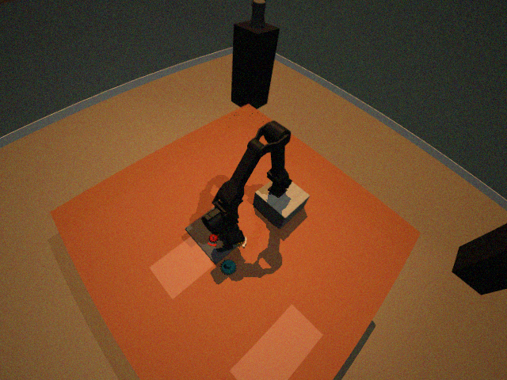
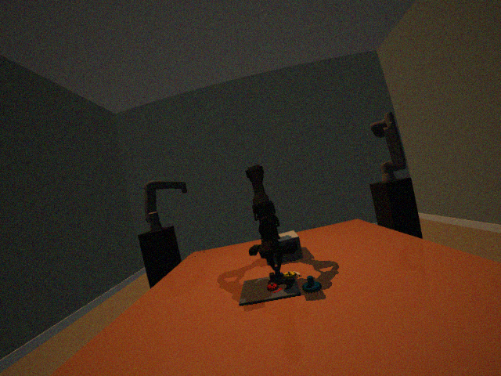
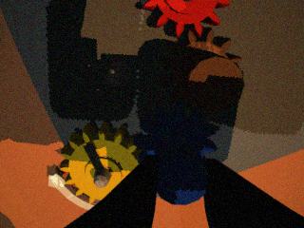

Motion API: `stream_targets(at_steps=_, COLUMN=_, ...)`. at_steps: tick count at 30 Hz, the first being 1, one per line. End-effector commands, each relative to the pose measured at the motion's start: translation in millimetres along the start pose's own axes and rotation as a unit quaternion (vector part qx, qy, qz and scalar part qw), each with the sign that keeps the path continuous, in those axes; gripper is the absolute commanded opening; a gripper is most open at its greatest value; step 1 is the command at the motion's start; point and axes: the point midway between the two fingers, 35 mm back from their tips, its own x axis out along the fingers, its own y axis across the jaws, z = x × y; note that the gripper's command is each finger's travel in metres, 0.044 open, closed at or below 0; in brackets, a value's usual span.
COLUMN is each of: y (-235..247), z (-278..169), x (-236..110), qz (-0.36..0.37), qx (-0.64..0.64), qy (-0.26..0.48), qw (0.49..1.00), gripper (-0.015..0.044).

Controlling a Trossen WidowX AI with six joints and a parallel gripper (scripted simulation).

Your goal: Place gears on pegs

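Note:
My gripper [image 3: 180, 166] [image 2: 276, 276] is shut on a dark blue gear [image 3: 182, 182], low over the grey board [image 1: 196, 230] [image 2: 254, 290]. Whether this gear sits flat on a peg is hidden. The red gear [image 3: 190, 10] [image 1: 213, 239] [image 2: 272, 287] is on the board. An orange-brown gear [image 3: 215, 66] lies close beside it, partly in shadow. The yellow gear [image 3: 102, 166] [image 2: 290, 275] with its black stripe is left of the blue gear in the wrist view. A teal gear [image 1: 227, 267] [image 2: 311, 286] stands on the table off the board. Empty pegs cannot be made out.
A pale box [image 1: 292, 200] [image 2: 292, 247] stands behind the board, by the arm's base. The white arrow [image 3: 71, 193] curves beside the yellow gear. The red arrow [image 1: 215, 245] [image 2: 277, 290] is beside the red gear. Arm shadows darken much of the board.

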Motion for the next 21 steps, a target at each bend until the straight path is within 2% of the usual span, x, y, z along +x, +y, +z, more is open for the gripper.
stream_targets(at_steps=1, y=1.8, z=0.2, x=1.2, qz=0.001, qx=-0.03, qy=0.001, qw=1.0, gripper=0.0)
stream_targets(at_steps=6, y=1.6, z=-1.4, x=1.4, qz=0.001, qx=0.0, qy=0.001, qw=1.0, gripper=0.0)
stream_targets(at_steps=21, y=0.1, z=0.5, x=2.3, qz=0.0, qx=0.201, qy=0.002, qw=0.98, gripper=0.0)
